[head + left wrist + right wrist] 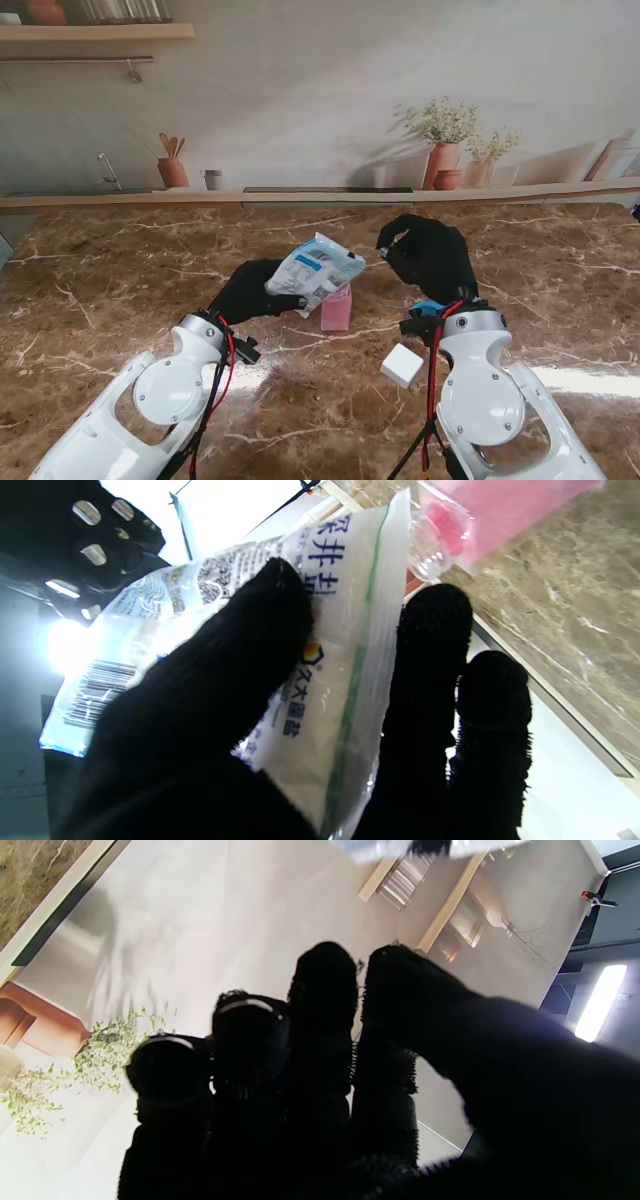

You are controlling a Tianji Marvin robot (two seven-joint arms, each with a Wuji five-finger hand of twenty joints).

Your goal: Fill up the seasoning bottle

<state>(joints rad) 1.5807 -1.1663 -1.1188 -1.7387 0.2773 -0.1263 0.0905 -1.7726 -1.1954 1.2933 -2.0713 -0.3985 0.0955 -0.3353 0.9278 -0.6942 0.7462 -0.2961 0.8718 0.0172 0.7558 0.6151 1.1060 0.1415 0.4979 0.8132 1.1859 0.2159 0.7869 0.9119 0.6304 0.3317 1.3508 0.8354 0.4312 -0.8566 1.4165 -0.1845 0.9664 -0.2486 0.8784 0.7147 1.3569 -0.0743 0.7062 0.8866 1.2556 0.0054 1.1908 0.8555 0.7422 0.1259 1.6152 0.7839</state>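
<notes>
My left robot hand grips the salt bag tilted over the pink bottle; my right robot hand is curled closed on nothing I can see.

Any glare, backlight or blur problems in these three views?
Stand view: evenly lit, sharp; light glare on the marble table. Left wrist view: blown-out lamp light beside the salt bag; the left hand is near-black. Right wrist view: the right hand is a silhouette without detail, backdrop soft.

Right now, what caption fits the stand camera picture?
Left hand tips a salt bag over the pink bottle on the marble table.
</notes>
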